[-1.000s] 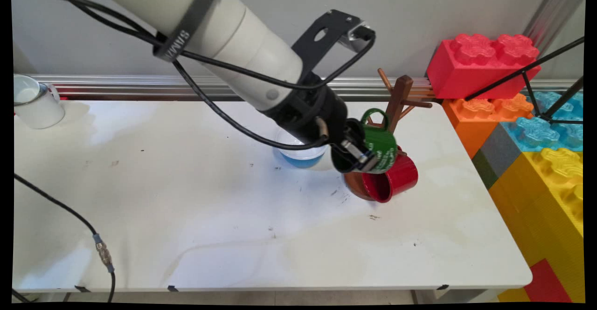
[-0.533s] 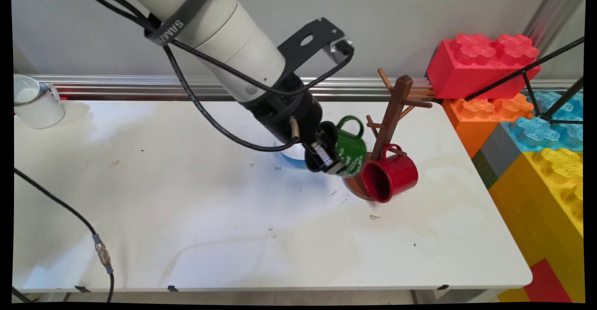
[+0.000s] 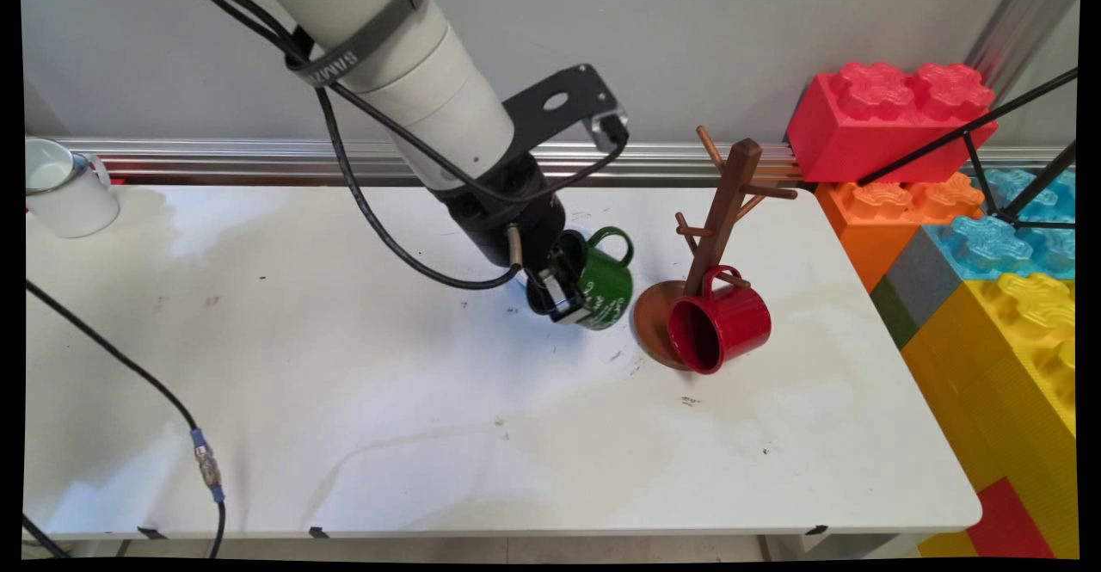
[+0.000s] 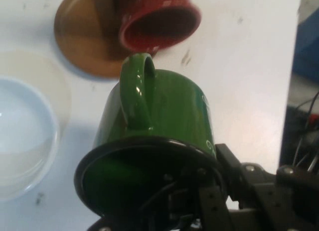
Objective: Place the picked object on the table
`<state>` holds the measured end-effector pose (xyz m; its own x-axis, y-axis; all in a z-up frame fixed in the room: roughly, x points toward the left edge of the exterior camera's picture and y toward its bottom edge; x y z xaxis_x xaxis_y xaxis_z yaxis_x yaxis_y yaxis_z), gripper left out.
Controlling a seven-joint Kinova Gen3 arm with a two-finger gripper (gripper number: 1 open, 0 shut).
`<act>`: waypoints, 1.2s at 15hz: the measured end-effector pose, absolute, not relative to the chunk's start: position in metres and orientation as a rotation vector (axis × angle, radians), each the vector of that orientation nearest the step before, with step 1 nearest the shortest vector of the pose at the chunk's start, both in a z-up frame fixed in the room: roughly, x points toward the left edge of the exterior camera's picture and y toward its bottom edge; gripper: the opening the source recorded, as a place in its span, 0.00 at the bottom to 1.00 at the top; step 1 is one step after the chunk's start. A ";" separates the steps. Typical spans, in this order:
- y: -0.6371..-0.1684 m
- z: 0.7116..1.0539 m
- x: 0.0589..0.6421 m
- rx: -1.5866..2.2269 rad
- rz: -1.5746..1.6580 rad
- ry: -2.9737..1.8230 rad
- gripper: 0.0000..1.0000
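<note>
A: What is changing around the green mug (image 3: 605, 284)?

B: It is travelling with the tool (image 3: 561, 290), which is clamping its rim, one finger inside the mouth and one outside. A second ago the mug was hanging right against the wooden mug tree (image 3: 721, 211), above the red mug (image 3: 721, 328). Now it is sitting well clear of the tree, toward the desk's (image 3: 344, 400) left edge and a little lower. It is being carried away from the pegs, not onto one.

A: Which way is it pointing?

B: It is lying on its side. In the main view its long axis is running roughly level, the open mouth facing the desk's left edge and the base facing the tree. The handle (image 4: 135, 89) is standing on the upper side.

A: And round about?

B: In the hand view the red mug is hanging from a low peg over the tree's round base (image 4: 82, 39), and a pale bowl (image 4: 25, 136) is lying beside it. A white mug (image 3: 60, 189) is standing at the far left corner; big toy blocks (image 3: 989, 236) are lining the right edge.
</note>
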<state>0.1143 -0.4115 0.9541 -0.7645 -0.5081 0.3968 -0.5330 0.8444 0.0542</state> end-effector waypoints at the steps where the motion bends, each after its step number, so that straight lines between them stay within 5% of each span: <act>1: -0.413 0.949 0.115 0.768 0.090 -2.648 0.00; 18: -0.421 0.862 0.111 0.796 0.076 -3.003 0.00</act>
